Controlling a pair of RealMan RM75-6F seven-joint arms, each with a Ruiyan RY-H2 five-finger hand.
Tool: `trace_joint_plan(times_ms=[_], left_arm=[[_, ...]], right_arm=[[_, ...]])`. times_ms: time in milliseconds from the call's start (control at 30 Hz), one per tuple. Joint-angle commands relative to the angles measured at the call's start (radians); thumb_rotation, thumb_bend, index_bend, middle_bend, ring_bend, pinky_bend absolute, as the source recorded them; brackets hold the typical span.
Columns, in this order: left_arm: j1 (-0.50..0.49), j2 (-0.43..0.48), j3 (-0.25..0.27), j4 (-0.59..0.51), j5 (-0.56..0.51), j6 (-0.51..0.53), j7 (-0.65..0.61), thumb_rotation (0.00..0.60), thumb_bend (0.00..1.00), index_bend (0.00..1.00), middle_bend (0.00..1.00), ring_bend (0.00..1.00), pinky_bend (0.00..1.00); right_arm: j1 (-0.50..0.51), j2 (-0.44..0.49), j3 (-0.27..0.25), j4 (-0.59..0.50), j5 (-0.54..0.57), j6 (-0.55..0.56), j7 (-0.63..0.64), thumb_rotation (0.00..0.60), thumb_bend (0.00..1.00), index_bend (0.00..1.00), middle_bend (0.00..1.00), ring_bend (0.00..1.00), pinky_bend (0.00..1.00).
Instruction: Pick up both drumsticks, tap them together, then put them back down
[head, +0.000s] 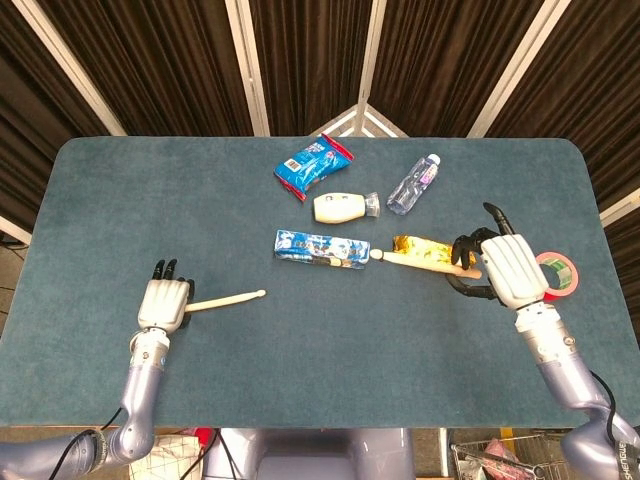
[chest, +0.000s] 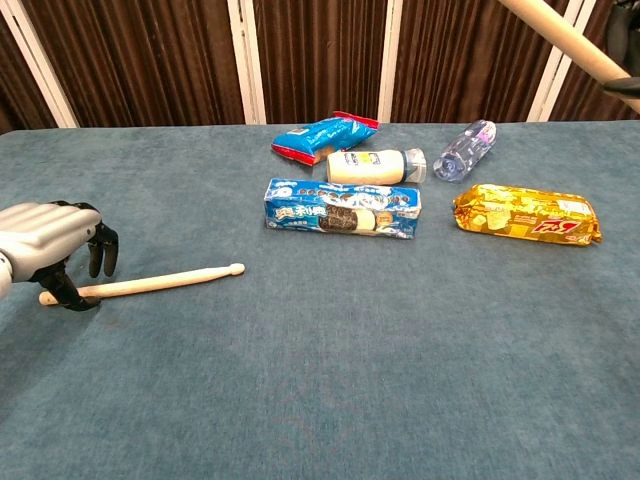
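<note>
One wooden drumstick (head: 226, 300) (chest: 150, 284) lies flat on the blue table, tip pointing right. My left hand (head: 164, 302) (chest: 48, 238) hovers over its butt end. The fingers arch down on either side of the handle without closing, and the thumb touches the stick's end. My right hand (head: 507, 268) grips the second drumstick (head: 420, 263) by its handle and holds it off the table, tip pointing left over the gold packet. In the chest view that stick (chest: 565, 38) crosses the top right corner, and only the edge of the right hand (chest: 622, 45) shows.
Mid-table lie a blue cookie pack (head: 322, 247), a gold packet (head: 412, 245), a white bottle (head: 345, 207), a clear water bottle (head: 414, 184) and a blue snack bag (head: 313, 165). A red tape roll (head: 556, 275) sits just right of my right hand.
</note>
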Motion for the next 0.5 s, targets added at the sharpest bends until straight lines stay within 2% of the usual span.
trace_joint_plan(times_ms=[33,500], left_arm=[[-0.002,0.0,0.004,-0.002,-0.004,0.005,-0.001,0.6,0.37,0.49,0.46,0.06,0.0],[-0.02,-0.028,0.03,0.001,-0.037,0.041,0.056,0.6,0.37,0.49,0.48,0.08,0.0]], right_arm=[[0.0,0.001,0.0,0.002,-0.001,0.0,0.0,0.6,0.47,0.76,0.66,0.45,0.04],[-0.001,-0.002,-0.001,0.008,-0.001,-0.003,-0.003,0.6,0.47,0.76,0.66,0.45,0.04]])
